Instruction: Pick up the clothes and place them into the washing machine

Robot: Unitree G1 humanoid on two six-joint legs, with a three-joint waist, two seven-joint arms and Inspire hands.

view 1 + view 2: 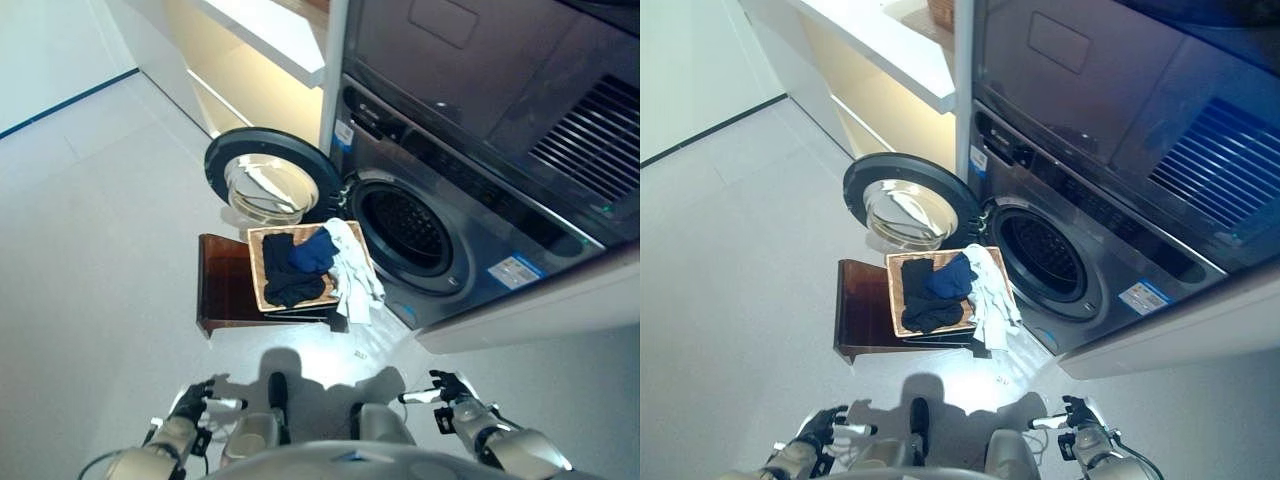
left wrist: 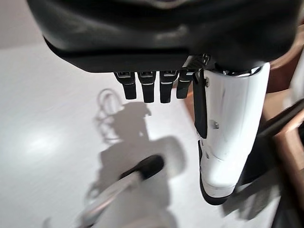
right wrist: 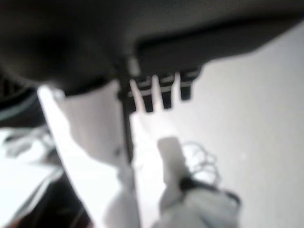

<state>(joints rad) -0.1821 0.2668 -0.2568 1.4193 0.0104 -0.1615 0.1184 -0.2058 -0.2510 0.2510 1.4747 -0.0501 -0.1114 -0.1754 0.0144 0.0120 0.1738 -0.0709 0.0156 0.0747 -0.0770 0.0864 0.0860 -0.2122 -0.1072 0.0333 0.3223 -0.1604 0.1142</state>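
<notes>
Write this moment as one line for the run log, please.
phase: before pick | left hand: open, empty, low | right hand: open, empty, low | clothes: in basket on stool | washing machine: door open

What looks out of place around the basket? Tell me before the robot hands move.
One thing: the white garment spills over the right rim of the wicker basket and hangs down toward the washing machine. The dark clothes lie inside. The washer door is open. Both robot hands are low, holding nothing.

Both eye views look steeply down, sharing the washing machine (image 1: pixel 420 230); wrist views hug floor.
</notes>
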